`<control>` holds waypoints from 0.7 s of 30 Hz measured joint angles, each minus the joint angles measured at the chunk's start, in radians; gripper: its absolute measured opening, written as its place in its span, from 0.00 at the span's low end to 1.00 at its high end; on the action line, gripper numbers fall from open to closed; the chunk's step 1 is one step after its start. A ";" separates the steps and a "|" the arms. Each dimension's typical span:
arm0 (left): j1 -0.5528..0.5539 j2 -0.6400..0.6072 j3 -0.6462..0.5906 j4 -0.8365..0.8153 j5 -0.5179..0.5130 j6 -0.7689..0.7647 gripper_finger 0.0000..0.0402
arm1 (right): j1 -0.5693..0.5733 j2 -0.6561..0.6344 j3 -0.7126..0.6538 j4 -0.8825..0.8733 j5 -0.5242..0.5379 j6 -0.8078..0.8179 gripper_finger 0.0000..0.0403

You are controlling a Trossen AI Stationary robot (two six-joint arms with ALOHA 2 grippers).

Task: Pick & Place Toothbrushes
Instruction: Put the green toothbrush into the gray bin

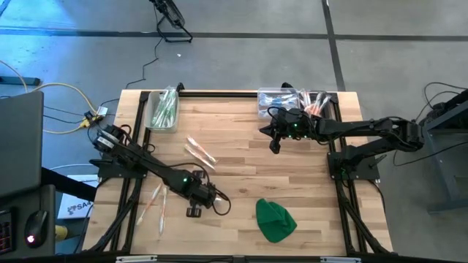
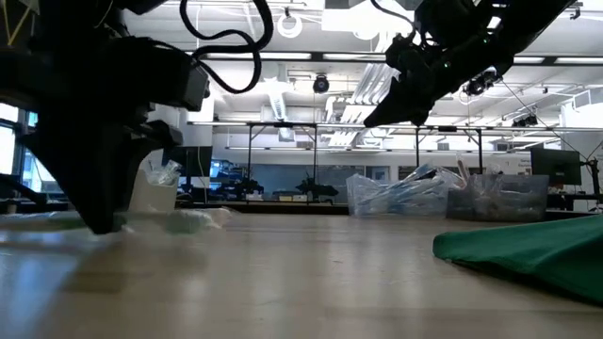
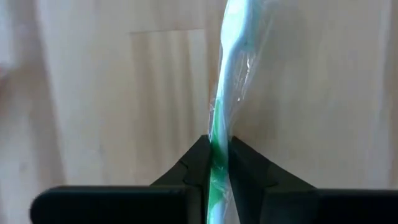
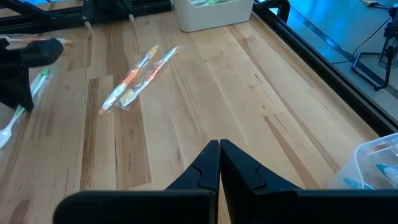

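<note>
Two claws over wooden surface (image 1: pixel 241 146). At far left edge, light-grey bin (image 1: pixel 163 111) with green-accented toothbrushes inside. Near left front, loose toothbrushes (image 1: pixel 153 201) lying flat on the wood. Left claw (image 1: pixel 194 211) low at the front, pinching a green toothbrush (image 3: pixel 233 81) in clear wrapper between its fingers (image 3: pixel 193 165), the brush reaching forward over the wood. In the middle, two orange toothbrushes (image 1: pixel 199 152) side by side, touching, apart from both claws. Toward the front right, green cloth lump (image 1: pixel 275 220). Right claw (image 1: pixel 275 145) raised above the surface near the far right bin (image 1: pixel 292 102), fingers (image 4: pixel 205 163) pressed together, holding nothing. That bin filled with more wrapped toothbrushes.
</note>
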 joint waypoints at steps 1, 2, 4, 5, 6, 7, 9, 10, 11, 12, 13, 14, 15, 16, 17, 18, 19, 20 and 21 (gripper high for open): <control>0.000 -0.001 0.011 -0.023 -0.011 -0.001 0.10 | 0.000 0.000 0.000 0.000 0.000 0.000 0.01; 0.000 -0.001 0.023 -0.049 -0.024 -0.007 0.09 | 0.000 0.000 0.000 0.000 0.000 0.000 0.01; 0.007 -0.001 0.046 -0.106 -0.047 -0.018 0.07 | 0.000 0.000 0.000 0.000 0.000 0.000 0.01; 0.012 -0.002 0.057 -0.134 -0.050 -0.026 0.06 | 0.000 0.000 0.000 -0.001 0.000 -0.001 0.01; 0.015 -0.003 0.068 -0.154 -0.051 -0.039 0.04 | 0.000 0.000 0.000 -0.002 0.000 -0.001 0.01; 0.025 -0.003 0.079 -0.173 -0.052 -0.050 0.04 | 0.000 0.000 0.000 -0.004 -0.001 -0.003 0.01; 0.042 -0.003 0.101 -0.218 -0.053 -0.067 0.03 | 0.000 0.000 0.000 -0.006 -0.001 -0.014 0.01; 0.051 -0.003 0.113 -0.241 -0.054 -0.076 0.03 | 0.000 0.000 0.000 -0.007 -0.001 -0.021 0.01; 0.061 -0.003 0.124 -0.265 -0.054 -0.084 0.03 | 0.000 0.000 0.000 -0.009 -0.001 -0.024 0.01; 0.072 -0.004 0.137 -0.290 -0.055 -0.090 0.03 | 0.000 0.000 0.000 -0.009 -0.001 -0.026 0.01; 0.082 -0.004 0.149 -0.319 -0.055 -0.091 0.04 | 0.000 0.000 0.000 -0.010 -0.001 -0.026 0.01; 0.091 -0.004 0.160 -0.349 -0.056 -0.091 0.04 | 0.000 0.000 0.000 -0.011 -0.001 -0.026 0.01; 0.101 -0.005 0.172 -0.382 -0.059 -0.091 0.04 | 0.000 0.000 0.000 -0.012 -0.001 -0.026 0.01; 0.110 -0.005 0.182 -0.419 -0.068 -0.091 0.04 | 0.000 0.000 0.000 -0.013 -0.001 -0.026 0.01; 0.118 -0.006 0.192 -0.456 -0.079 -0.091 0.04 | 0.000 0.000 0.000 -0.013 -0.001 -0.026 0.01; 0.127 -0.014 0.198 -0.496 -0.092 -0.093 0.04 | 0.000 0.000 0.000 -0.014 -0.001 -0.026 0.01; 0.136 -0.022 0.202 -0.536 -0.106 -0.101 0.04 | 0.000 0.000 0.000 -0.014 -0.001 -0.026 0.01; 0.148 -0.032 0.205 -0.568 -0.119 -0.115 0.04 | 0.000 0.000 0.000 -0.014 -0.001 -0.026 0.01; 0.162 -0.043 0.206 -0.595 -0.128 -0.133 0.04 | 0.000 0.000 0.000 -0.014 -0.001 -0.026 0.01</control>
